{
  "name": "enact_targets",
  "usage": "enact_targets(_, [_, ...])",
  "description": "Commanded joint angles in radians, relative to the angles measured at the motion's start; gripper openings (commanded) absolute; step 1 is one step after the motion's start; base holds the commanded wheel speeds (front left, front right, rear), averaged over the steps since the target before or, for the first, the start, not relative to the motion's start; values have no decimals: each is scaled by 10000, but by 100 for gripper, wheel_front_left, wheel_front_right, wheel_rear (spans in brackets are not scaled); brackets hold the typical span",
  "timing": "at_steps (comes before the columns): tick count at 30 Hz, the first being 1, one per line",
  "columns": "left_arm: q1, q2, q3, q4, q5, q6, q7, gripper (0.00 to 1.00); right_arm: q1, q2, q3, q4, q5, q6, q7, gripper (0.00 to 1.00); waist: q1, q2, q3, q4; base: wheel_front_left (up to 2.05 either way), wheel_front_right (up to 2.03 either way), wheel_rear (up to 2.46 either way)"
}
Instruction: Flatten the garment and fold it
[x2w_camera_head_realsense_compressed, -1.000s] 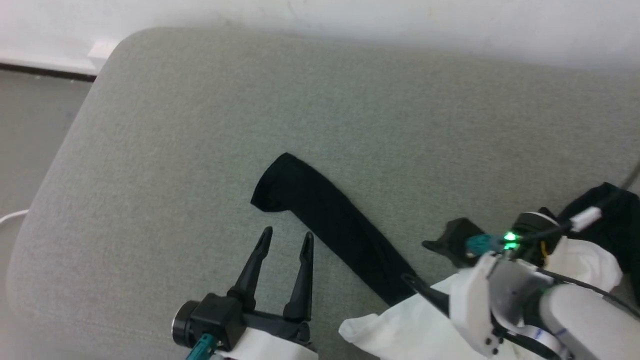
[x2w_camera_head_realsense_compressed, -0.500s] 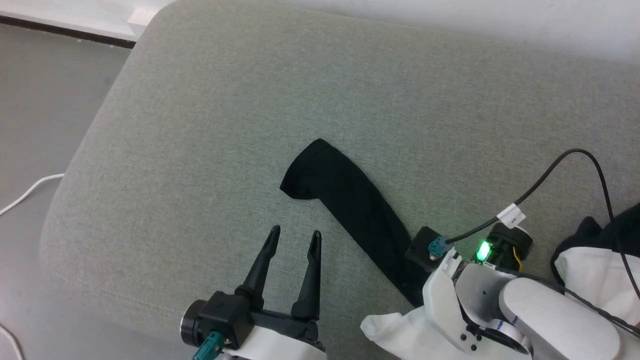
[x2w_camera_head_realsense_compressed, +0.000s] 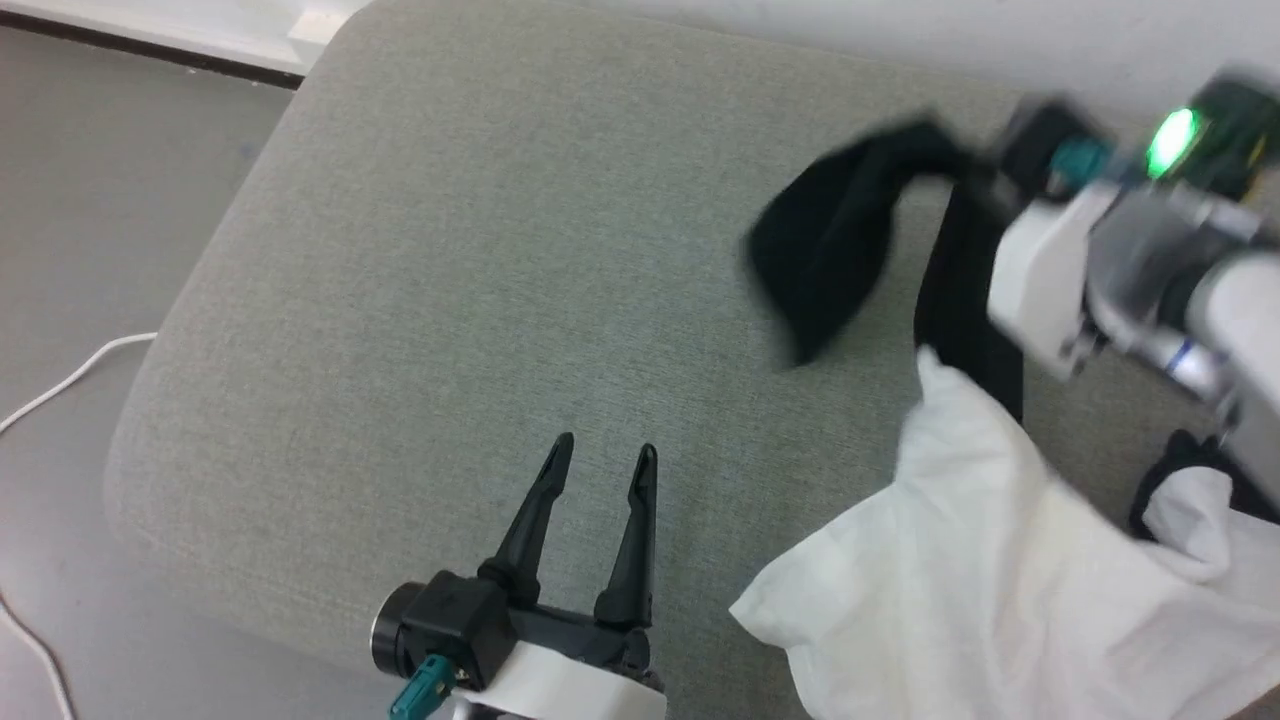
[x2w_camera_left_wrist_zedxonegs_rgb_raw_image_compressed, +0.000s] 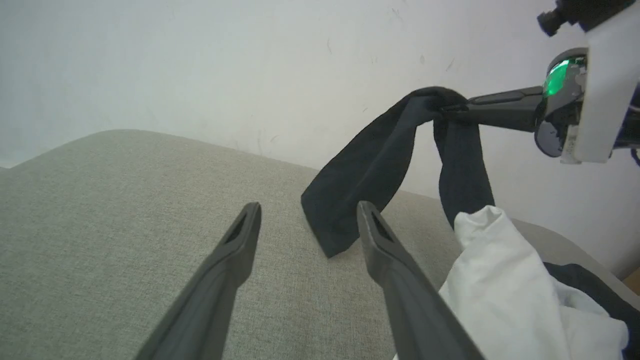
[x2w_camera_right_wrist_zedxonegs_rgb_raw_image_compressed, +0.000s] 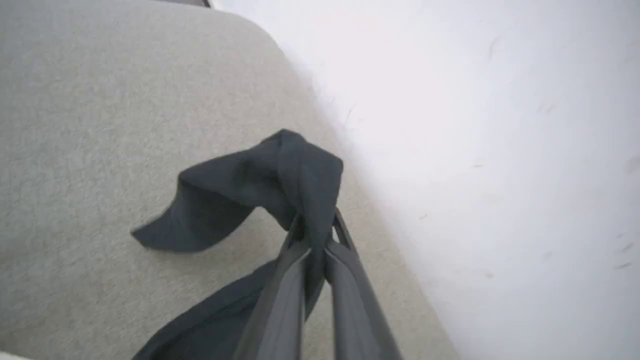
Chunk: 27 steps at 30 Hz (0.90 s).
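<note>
Your left gripper (x2w_camera_head_realsense_compressed: 605, 447) is the nearest item. Its body is at the near edge of the grey cushion (x2w_camera_head_realsense_compressed: 450, 250), and its two dark fingers are spread apart with nothing between them, pointing across the seat. To its right, toward the near right corner, the white body (x2w_camera_head_realsense_compressed: 960, 560) of the garment lies bunched. A strip of open cushion separates it from the left fingers. A dark fold of the same garment shows at the right margin beside the white heap.

From that heap the black sleeve (x2w_camera_head_realsense_compressed: 830, 250) rises to your right gripper (x2w_camera_right_wrist_zedxonegs_rgb_raw_image_compressed: 317, 225). Its fingers are pressed together on a fold of the sleeve, over the far right of the cushion, close to the wall. The sleeve drapes over the fingertips in two strands. One runs down to the white body and the other hangs free. You cannot tell whether its cuff end touches the seat or hangs just above it. The head view blurs this arm.

Left of the sleeve, open cushion runs across the middle and left side to the rounded far left corner. Beyond the far edge stands a pale wall (x2w_camera_left_wrist_zedxonegs_rgb_raw_image_compressed: 200, 60). Past the left edge lies grey floor (x2w_camera_head_realsense_compressed: 90, 200), with a white cable (x2w_camera_head_realsense_compressed: 60, 380) on it and a dark skirting strip at the wall's foot.
</note>
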Motion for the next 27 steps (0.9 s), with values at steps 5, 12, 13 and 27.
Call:
enact_targets(5, [-172, -9, -130, -67, -184, 136, -47, 100, -1743, 22, 456, 115, -202, -21, 368, 0, -1, 0, 192, 307, 0, 0, 0])
enact_targets(12, [-557, -9, -610, -115, -505, 211, -47, 100, -3029, -186, 1217, 2127, -285, -21, 367, 0, -1, 0, 825, 1144, 0, 0, 0])
enact_targets(13, [-609, -9, -671, -122, -540, 233, -47, 100, -3046, -147, 1263, 2493, -205, -21, 353, 0, -1, 0, 902, 1248, 0, 0, 0])
enact_targets(27, [-970, -9, -780, -213, -428, 504, -47, 100, -3033, 292, 1849, 4250, 624, -21, -477, 100, -1, 0, 1254, 1091, 0, 0, 0])
